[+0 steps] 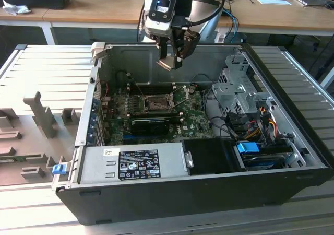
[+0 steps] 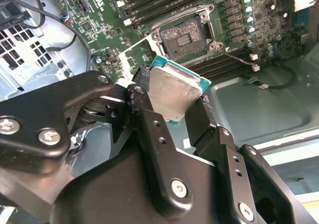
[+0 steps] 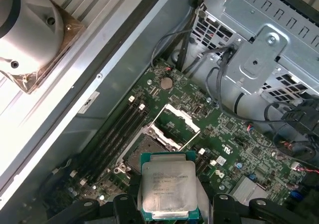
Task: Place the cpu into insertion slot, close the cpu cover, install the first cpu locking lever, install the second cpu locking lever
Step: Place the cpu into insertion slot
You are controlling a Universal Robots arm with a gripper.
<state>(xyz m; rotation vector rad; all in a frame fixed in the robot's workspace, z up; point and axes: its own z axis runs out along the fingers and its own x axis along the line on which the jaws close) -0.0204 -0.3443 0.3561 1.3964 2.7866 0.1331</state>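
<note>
Second wrist view, nearest me: my gripper [image 2: 171,104] pinches the cpu [image 2: 174,87] by opposite edges, well above the board [image 2: 99,17]. Beyond, the insertion slot [image 2: 182,37] lies bare, the cpu cover [image 2: 135,51] swung open beside it. I'd keep the chip level, square it to the slot's rim, and descend straight, never sliding.

From here I cannot read any print. Faint lines of lettering stand on the cpu [image 3: 167,191] top in the first wrist view. In the exterior view, a black-and-white label [image 1: 138,164] with small symbols sits on the grey power supply [image 1: 172,162].
</note>
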